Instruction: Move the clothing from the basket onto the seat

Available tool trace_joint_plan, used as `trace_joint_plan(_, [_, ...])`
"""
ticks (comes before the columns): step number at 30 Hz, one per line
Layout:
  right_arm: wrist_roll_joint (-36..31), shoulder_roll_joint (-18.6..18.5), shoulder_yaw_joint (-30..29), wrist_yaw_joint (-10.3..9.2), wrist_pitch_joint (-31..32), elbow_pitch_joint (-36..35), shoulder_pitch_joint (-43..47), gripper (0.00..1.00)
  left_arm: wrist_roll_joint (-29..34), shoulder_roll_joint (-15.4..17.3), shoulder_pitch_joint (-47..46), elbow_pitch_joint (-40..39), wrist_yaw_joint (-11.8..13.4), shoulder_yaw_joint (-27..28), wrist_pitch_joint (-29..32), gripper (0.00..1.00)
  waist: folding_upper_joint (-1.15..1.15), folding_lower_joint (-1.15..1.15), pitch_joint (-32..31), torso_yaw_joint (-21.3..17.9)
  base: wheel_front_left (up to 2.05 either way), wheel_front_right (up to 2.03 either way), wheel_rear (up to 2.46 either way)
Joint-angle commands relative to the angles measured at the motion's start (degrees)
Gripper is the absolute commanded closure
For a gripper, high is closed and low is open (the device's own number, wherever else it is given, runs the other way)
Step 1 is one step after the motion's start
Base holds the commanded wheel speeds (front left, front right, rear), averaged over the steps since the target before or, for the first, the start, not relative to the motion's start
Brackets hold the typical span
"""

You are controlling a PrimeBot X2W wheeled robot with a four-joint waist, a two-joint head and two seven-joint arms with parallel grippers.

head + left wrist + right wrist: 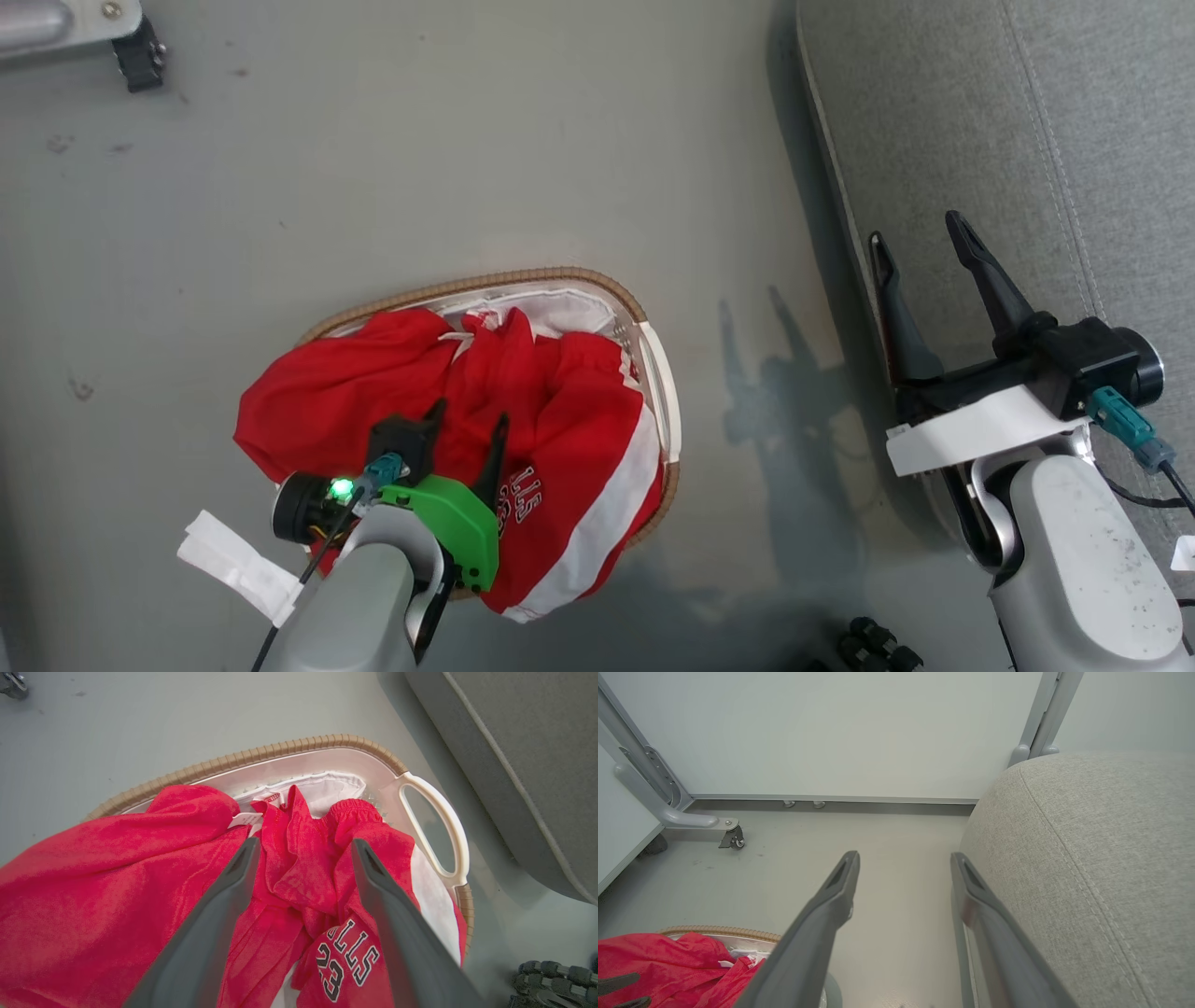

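The robot's left gripper hangs over the basket, its two dark fingers spread apart and holding nothing. In the basket lies the heaped red basketball clothing, white-striped and lettered, spilling over the left and near rims. The heap lies straight ahead of those fingers, with a bunched fold between them in the left wrist view, so the left arm is judged by far the nearer for a pickup. Right of the basket, across a strip of grey floor, the right gripper is likewise spread and holding nothing at the edge of the grey seat.
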Motion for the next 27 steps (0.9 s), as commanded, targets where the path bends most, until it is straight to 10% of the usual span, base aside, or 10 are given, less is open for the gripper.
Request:
trace_joint_plan(1, [0.5,0.1,0.1,-0.04,-0.3,-0.2,-1.0,0.00,-1.0,0.4,-1.7,0.9,-0.2,-0.7,0.0,0.00,0.00,-0.01,4.7,-2.2,0.00,0.00,0.00])
trace_joint_plan(13, [1.5,0.8,-0.1,-0.05,-0.3,0.7,-2.3,0.00,-20.1,0.4,-6.4,7.2,-0.3,-17.0,2.7,0.00,0.00,-0.01,10.8,-4.0,0.00,0.00,0.00])
trace_joint_plan(27, [1.8,1.7,0.7,-0.05,-0.3,-0.8,-4.4,0.00,-27.4,0.6,-14.9,13.7,-0.3,-23.7,2.8,0.00,0.00,-0.01,17.5,-6.3,0.00,0.00,0.00])
